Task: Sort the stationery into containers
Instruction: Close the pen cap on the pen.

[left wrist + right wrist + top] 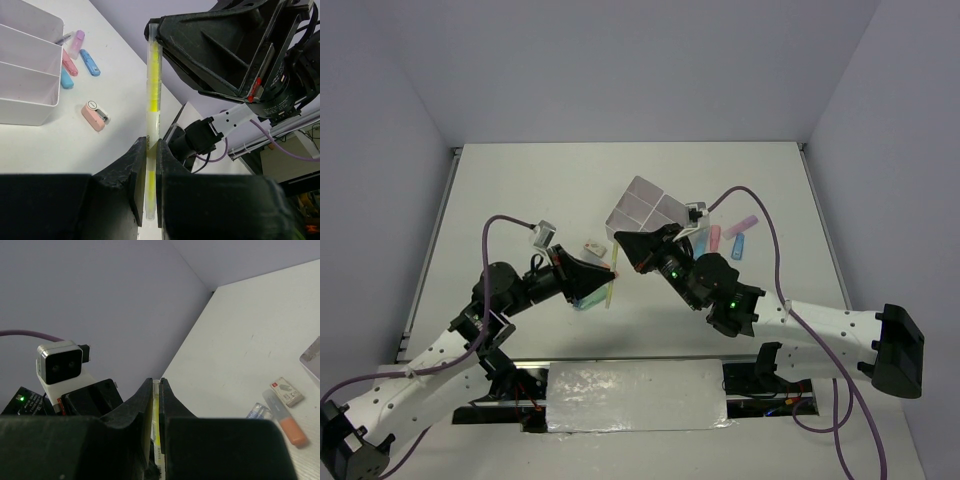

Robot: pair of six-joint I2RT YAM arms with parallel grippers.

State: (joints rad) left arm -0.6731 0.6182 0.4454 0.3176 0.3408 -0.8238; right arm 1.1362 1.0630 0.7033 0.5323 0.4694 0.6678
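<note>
On the yellow pen point(152, 90), print is illegible.

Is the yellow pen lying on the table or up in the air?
Up in the air. The left end effector and right end effector both pinch the pen.

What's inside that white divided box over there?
Nothing that I can see: from above, the white box shows only bare compartments. The right arm covers its near edge, so that strip cannot be checked.
</note>
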